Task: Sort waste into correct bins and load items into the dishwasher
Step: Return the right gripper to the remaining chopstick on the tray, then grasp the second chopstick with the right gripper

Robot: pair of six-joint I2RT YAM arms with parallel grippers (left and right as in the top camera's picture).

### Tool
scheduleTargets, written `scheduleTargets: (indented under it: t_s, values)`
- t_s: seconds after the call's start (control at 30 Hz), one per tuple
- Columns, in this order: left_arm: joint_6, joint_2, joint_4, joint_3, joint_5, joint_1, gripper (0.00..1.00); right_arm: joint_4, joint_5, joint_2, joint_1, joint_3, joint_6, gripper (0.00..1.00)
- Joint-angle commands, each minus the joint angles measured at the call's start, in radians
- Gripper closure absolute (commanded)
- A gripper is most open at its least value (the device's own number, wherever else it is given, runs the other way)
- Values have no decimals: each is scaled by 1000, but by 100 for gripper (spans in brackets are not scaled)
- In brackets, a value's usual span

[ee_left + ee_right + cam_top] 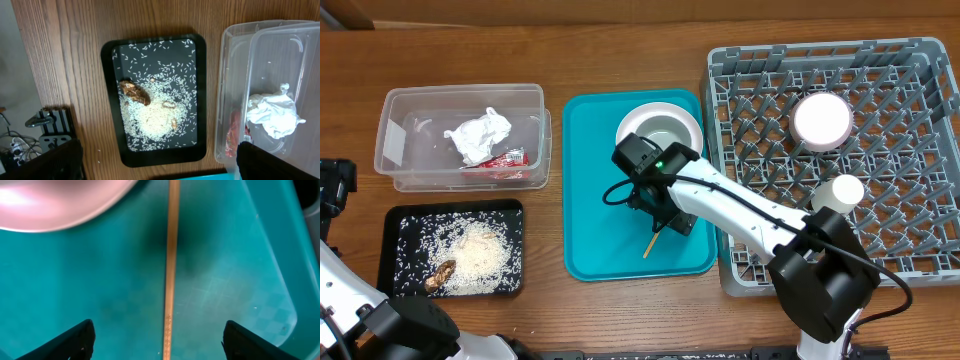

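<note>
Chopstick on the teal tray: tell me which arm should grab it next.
Right. The right gripper hangs open directly above the chopstick on the teal tray, one finger on either side of it. The left gripper is far off, above the black tray of rice.

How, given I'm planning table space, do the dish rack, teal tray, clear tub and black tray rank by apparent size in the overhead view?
1. dish rack
2. teal serving tray
3. clear plastic tub and black tray: nearly alike. The tub's rim sits nearer the camera, so unranked.
</note>
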Motion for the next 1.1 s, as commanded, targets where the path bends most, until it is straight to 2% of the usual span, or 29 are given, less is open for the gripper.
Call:
scheduleTargets:
  t_s: [0.0,0.07,0.17,0.27,0.53,0.63,0.73,0.9,1.07]
  values:
    - [-21,-8,1,13,-11,3,0,25,-12,4,-6,-26,8,20]
    - [-21,-8,1,13,-10,3,0,39,2,5,-6,-35,8,23]
    - [-21,-8,1,13,-10,3,0,80,19,7,-6,-59,9,36]
    - [-21,-8,1,13,-10,3,0,101,30,20,-6,-77,13,46]
    - [-21,-8,1,13,-11,3,0,114,-2,100,-8,-77,39,48]
    - [-21,-8,1,13,-10,3,0,114,-6,101,-14,-77,39,53]
    - [-21,-8,1,13,-10,3,0,106,-15,101,-16,-73,38,67]
    - [-21,-8,1,13,-10,3,0,36,-21,100,-16,-19,38,96]
    - [-21,-8,1,13,-10,3,0,-72,-24,92,-21,65,37,96]
